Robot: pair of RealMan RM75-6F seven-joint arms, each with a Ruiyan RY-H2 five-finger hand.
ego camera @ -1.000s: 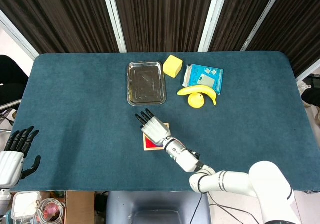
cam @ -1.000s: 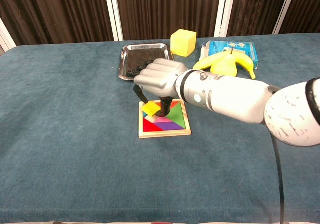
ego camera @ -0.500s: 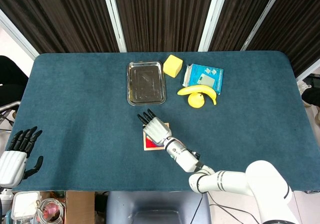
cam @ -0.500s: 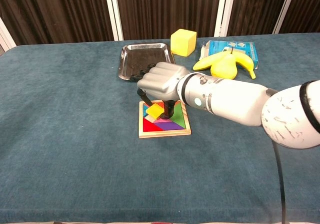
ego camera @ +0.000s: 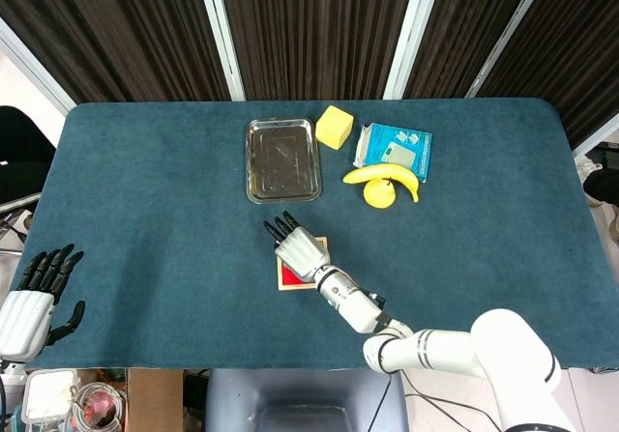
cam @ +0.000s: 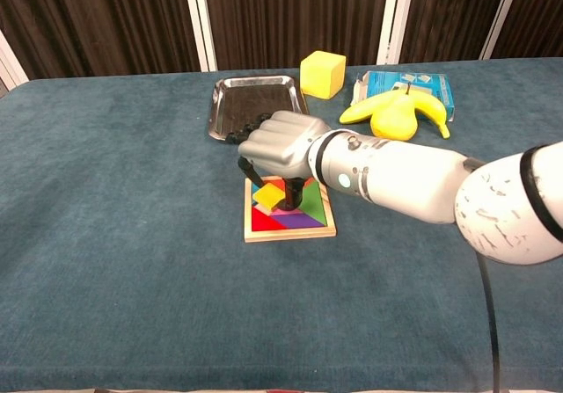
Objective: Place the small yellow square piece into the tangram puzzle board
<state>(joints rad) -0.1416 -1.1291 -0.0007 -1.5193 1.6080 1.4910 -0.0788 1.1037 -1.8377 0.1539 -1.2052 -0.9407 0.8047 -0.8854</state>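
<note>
Currently the right hand [cam: 280,141] hovers over the tangram puzzle board [cam: 290,228], fingers curled downward, pinching the small yellow square piece [cam: 266,198] between dark fingertips. Piece is bright yellow, flat, with no long axis; it sits rotated like a diamond, one corner pointing toward the board's near left. It hangs just above the board's left part, over the coloured pieces; contact with them cannot be told. From the head view the right hand hides the piece. Left hand [ego camera: 37,292] hovers over the table's near left edge, fingers spread, holding nothing.
</note>
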